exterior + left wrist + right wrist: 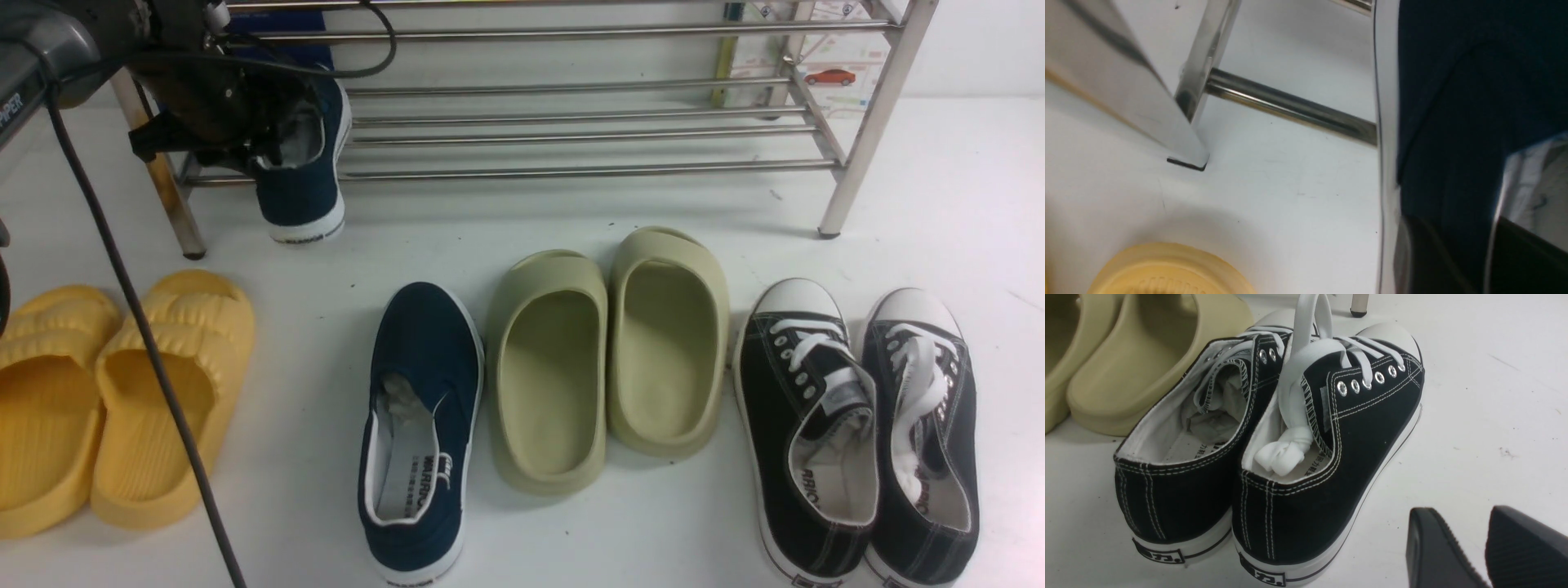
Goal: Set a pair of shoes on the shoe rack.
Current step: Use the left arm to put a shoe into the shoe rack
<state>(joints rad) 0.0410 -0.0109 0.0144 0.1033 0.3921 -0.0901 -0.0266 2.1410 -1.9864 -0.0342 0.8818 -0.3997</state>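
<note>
On the lowest tier of the shoe rack, at its left end, one navy slip-on sits tilted, heel overhanging the front bar. The left gripper is at its opening; whether it grips cannot be told. The second navy slip-on lies below beside olive slides. The right gripper has its fingers apart, empty, near black sneakers.

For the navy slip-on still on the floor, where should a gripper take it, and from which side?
Pinch the collar wall of the navy slip-on from above, one finger inside: it sits sole-down, opening up. Probably its left wall; the olive slide crowds the right.
</note>
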